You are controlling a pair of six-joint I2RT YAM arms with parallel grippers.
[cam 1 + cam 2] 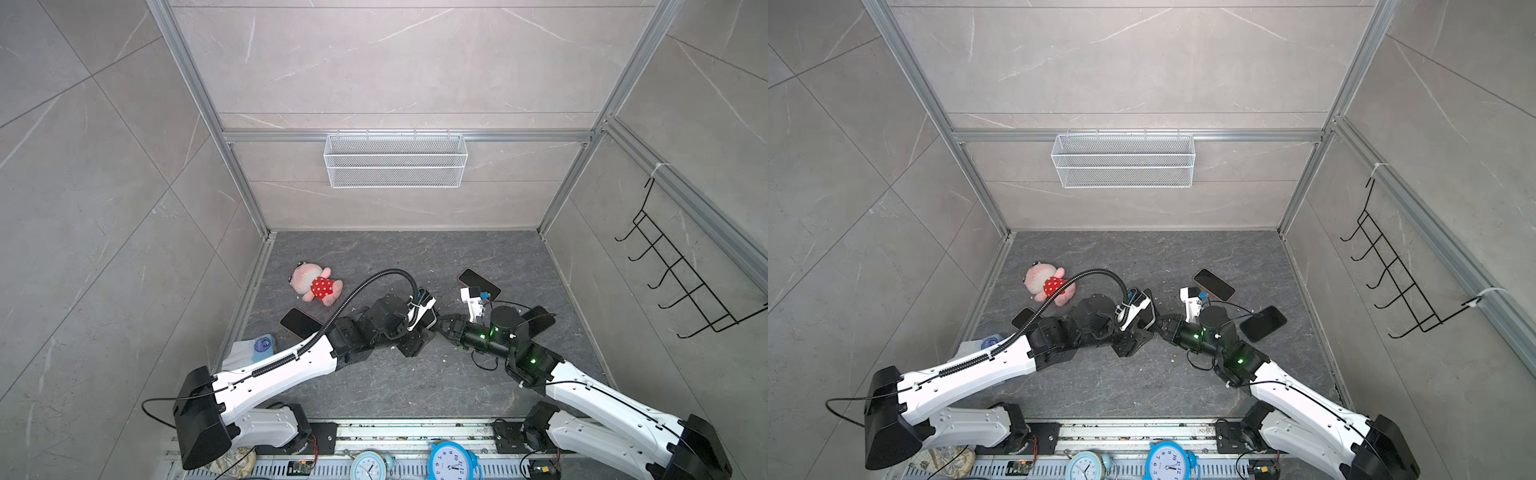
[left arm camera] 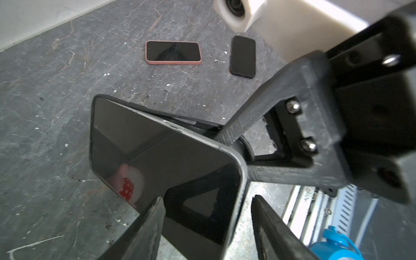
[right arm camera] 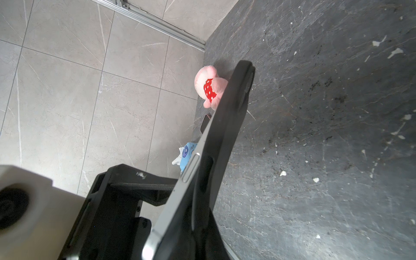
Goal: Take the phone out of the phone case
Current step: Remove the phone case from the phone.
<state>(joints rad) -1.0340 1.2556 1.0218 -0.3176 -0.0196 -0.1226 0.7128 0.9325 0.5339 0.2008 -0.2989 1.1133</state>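
Note:
The phone (image 2: 157,162), glossy black screen with a silver rim, is held tilted above the dark floor between the two arms in both top views (image 1: 429,321) (image 1: 1148,316). Its black phone case (image 2: 180,118) (image 3: 234,117) has peeled away from the phone's long side and still wraps the far end. My right gripper (image 2: 236,148) (image 1: 442,325) is shut on the case's edge. My left gripper (image 2: 207,198) (image 1: 422,332) stands open around the phone's near corner. One of its fingers (image 2: 148,225) lies by the screen, and the other stands apart from the silver rim.
On the floor lie a pink-cased phone (image 1: 478,284), a black phone (image 1: 538,320), a third phone (image 1: 300,323), a plush toy (image 1: 316,286) and a tissue pack (image 1: 262,345). A wire basket (image 1: 395,160) hangs on the back wall. Clocks (image 1: 451,461) stand at the near edge.

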